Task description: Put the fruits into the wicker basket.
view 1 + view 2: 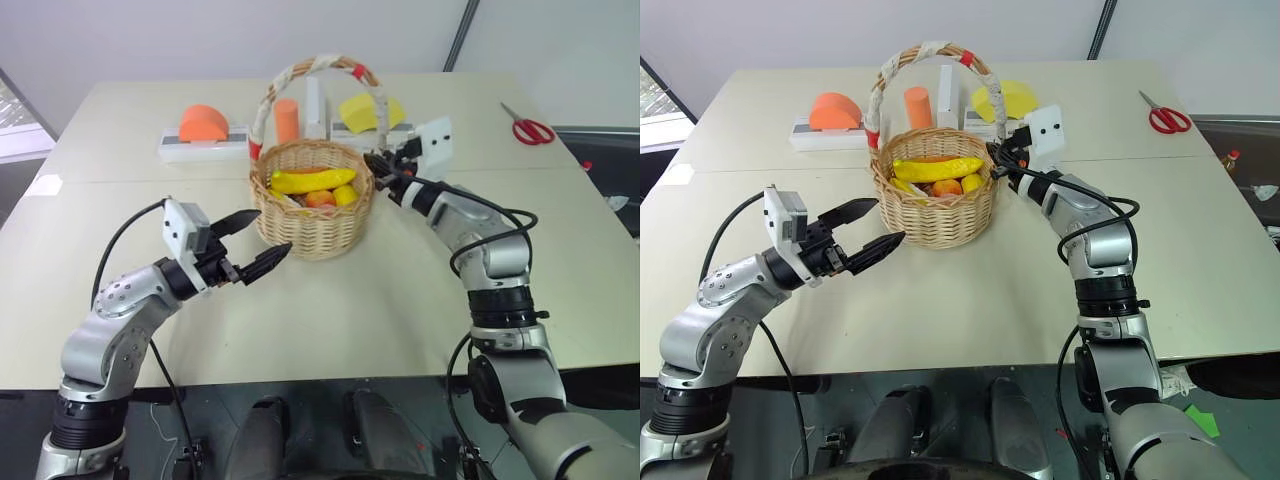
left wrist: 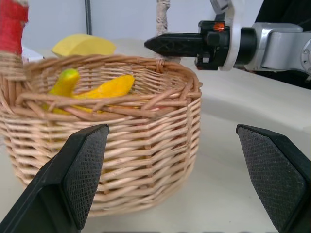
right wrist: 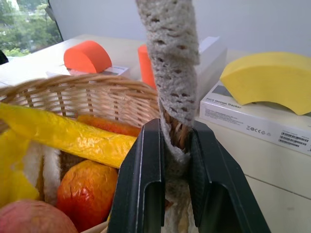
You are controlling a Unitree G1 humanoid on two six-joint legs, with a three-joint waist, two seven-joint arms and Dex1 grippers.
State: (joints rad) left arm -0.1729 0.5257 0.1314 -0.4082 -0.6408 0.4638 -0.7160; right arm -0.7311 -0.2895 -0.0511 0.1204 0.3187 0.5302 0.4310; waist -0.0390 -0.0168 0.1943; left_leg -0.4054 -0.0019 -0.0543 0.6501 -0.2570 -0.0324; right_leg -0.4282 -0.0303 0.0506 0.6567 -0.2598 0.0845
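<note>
- Pale beige counter [image 1: 330, 320] is carrying everything, with a white wall behind it and red-handled scissors [image 1: 531, 129] lying at its far right corner.
- The wicker basket [image 1: 313, 222] is standing mid-counter, and all the fruits are sitting inside it: the banana [image 1: 312, 180] across the top, the peach [image 3: 29, 219] and the mango-like fruit [image 3: 87, 191] beneath.
- The right hand [image 3: 167, 174] is pinching the base of the taped handle [image 3: 167, 53] at the rim, its fingers drawn together on it.
- The left hand [image 1: 255, 240] is hovering just beside the basket's near wall, its fingers wide apart and gripping nothing.
- Judging from this, loading looks finished; the step in hand seems to be steadying or shifting the basket by its handle.
- To do that well, the robot should be keeping the pinch low on the handle and moving slowly, so the basket is not tipping.
- The left hand should be staying off the wicker wall.
- Orange and yellow foam shapes [image 1: 203, 123] on white boxes are standing close behind, so any pull is best made toward the robot.
</note>
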